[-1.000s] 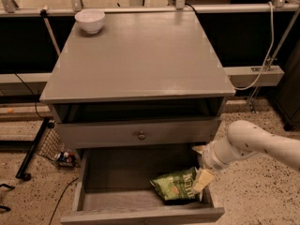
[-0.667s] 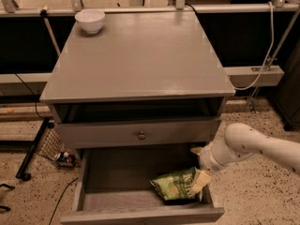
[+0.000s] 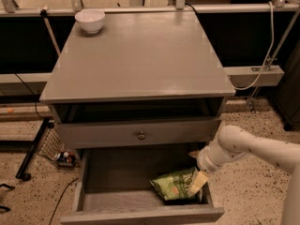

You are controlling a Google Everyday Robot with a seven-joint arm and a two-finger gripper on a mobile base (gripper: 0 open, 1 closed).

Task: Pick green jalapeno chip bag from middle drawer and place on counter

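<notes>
The green jalapeno chip bag (image 3: 174,184) lies crinkled on the floor of the open middle drawer (image 3: 117,172), at its right front. My gripper (image 3: 197,183) reaches down into the drawer from the right, at the bag's right edge and touching or nearly touching it. My white arm (image 3: 243,146) comes in from the right, outside the cabinet. The grey counter (image 3: 140,55) is the broad cabinet top above.
A white bowl (image 3: 90,20) stands at the counter's far left corner. A shut drawer front with a round knob (image 3: 140,135) sits just above the open drawer. A black wire rack (image 3: 42,144) and cables lie on the floor to the left.
My arm and gripper have shifted slightly left and down toward the bag. The bag has not moved.
</notes>
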